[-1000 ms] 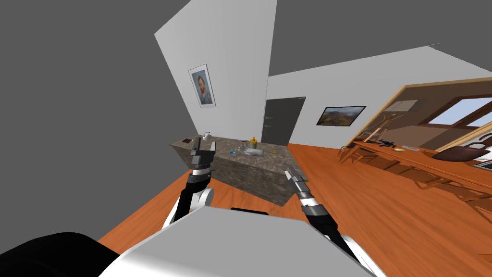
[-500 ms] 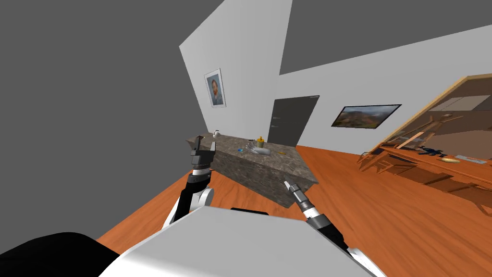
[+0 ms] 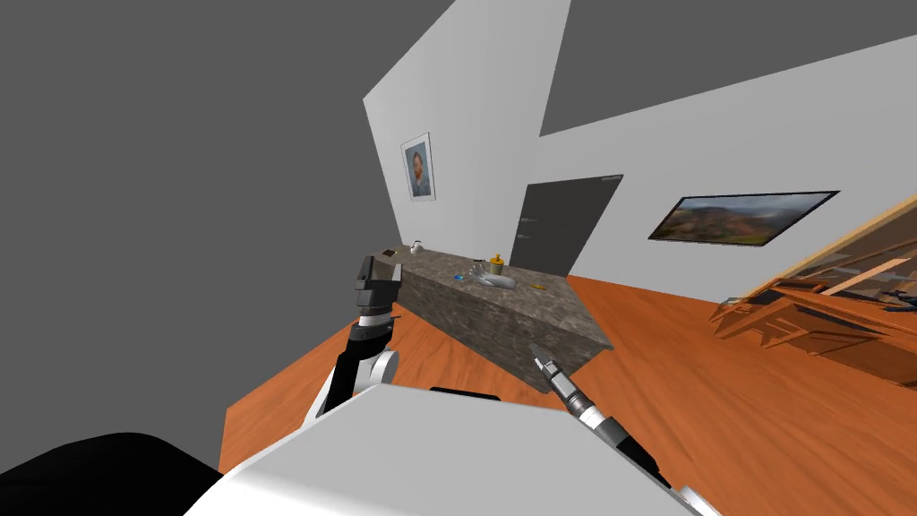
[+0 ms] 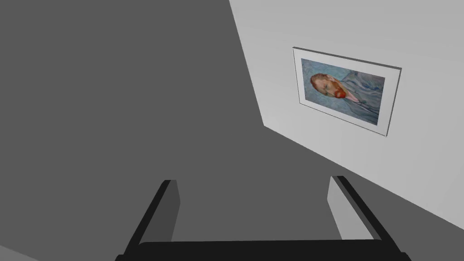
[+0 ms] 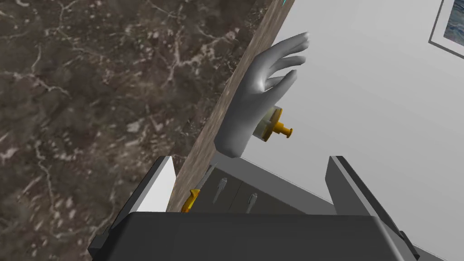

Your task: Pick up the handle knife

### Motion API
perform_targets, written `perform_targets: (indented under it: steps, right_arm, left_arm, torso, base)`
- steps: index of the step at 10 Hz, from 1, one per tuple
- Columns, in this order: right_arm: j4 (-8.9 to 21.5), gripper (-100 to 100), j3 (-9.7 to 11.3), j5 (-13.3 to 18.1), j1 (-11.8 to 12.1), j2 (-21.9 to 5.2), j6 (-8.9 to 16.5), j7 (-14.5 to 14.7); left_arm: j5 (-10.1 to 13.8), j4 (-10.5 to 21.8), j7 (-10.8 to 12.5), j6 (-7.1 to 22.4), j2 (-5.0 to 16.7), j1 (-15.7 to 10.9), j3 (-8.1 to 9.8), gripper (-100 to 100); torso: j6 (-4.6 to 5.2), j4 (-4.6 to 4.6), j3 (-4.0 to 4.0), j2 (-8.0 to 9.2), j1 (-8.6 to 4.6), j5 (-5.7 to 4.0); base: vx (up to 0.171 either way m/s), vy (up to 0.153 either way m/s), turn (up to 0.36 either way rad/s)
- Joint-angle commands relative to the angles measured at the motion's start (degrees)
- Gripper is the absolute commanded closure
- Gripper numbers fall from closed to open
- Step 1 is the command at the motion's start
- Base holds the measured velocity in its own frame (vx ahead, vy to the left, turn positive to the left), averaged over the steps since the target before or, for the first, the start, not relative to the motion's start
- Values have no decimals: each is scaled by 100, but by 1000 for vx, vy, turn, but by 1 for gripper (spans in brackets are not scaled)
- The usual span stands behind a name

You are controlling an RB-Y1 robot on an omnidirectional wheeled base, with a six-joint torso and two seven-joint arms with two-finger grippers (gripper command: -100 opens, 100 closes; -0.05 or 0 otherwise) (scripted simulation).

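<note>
Head view: knife (image 3: 537,286), 3 o'clock of grey hand (image 3: 495,279) on surface (image 3: 555,309), looks light, stiff; grip yellow handle; right pincer (image 5: 250,158) wide open, empty.

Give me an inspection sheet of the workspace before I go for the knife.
Surface: brown veined stone counter, small items on its top.
Job's things: yellow-handled knife, lying on the counter top near its edge, not gripped.
Clutter: grey hand-shaped model; yellow-lidded jar behind it; small blue item; small white item at the far end.
Grippers: left pincer open, empty, raised by the counter's left end; right pincer open, empty, aimed at the counter beside the knife.
Cables: nothing seen.
Surroundings: orange wooden floor, dark grey door, framed portrait.
</note>
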Motion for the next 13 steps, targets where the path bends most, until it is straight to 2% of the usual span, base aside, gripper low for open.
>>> perform_targets:
  steps: [1,2,3,4,5,6,7,8,9,11,12,13]
  right_arm:
    - [-32,-100,94,96,64,-286,175,-25]
    - [-32,-100,94,96,64,-319,175,-25]
    - [134,-100,240,266,186,-550,303,-67]
    - [134,-100,240,266,186,-702,303,-67]
    - [303,-100,389,435,306,-851,432,-105]
    - [303,-100,389,435,306,-1039,432,-105]
    - [471,-100,541,603,423,-1259,561,-137]
    - [471,-100,541,603,423,-1489,561,-137]
    - [637,-100,695,768,538,-1677,689,-164]
    - [637,-100,695,768,538,-1914,689,-164]
    - [800,-100,852,931,651,-2144,813,-185]
    - [800,-100,852,931,651,-2305,813,-185]
  left_arm:
    - [0,0,0,0,0,0,0,0]
    - [0,0,0,0,0,1,1,0]
    - [0,0,0,0,0,2,1,0]
    - [0,0,0,0,0,0,0,0]
    - [0,0,0,0,0,2,1,0]
    - [0,0,0,0,0,1,0,0]
    - [0,0,0,0,0,2,1,0]
    - [0,0,0,0,0,1,0,0]
    - [0,0,0,0,1,2,1,0]
    - [0,-1,0,0,1,2,1,0]
    - [0,-1,0,0,1,2,2,0]
    - [0,0,0,0,1,1,1,0]
  torso:
    - [0,0,0,0,0,0]
    - [6,0,-1,-3,-1,1]
    - [6,-2,-8,-16,-12,-1]
    - [0,-3,-9,-16,-4,0]
    - [5,-3,-10,-18,-8,-1]
    - [0,-3,-10,-18,-2,0]
    - [7,-3,-9,-17,-6,1]
    - [1,-3,-8,-15,-3,0]
    - [7,-3,-9,-16,-10,0]
    - [7,-4,-11,-21,-12,-1]
    - [9,-4,-13,-23,-21,-3]
    - [1,-5,-14,-26,-16,-2]
  base:
    - [-71,65,135]
    - [-22,31,-35]
    - [-36,63,313]
    - [-36,51,170]
    - [-37,74,328]
    - [-34,58,141]
    - [-42,69,282]
    - [-33,50,167]
    - [-25,58,346]
    - [-13,31,53]
    - [-8,40,309]
    - [-4,31,206]
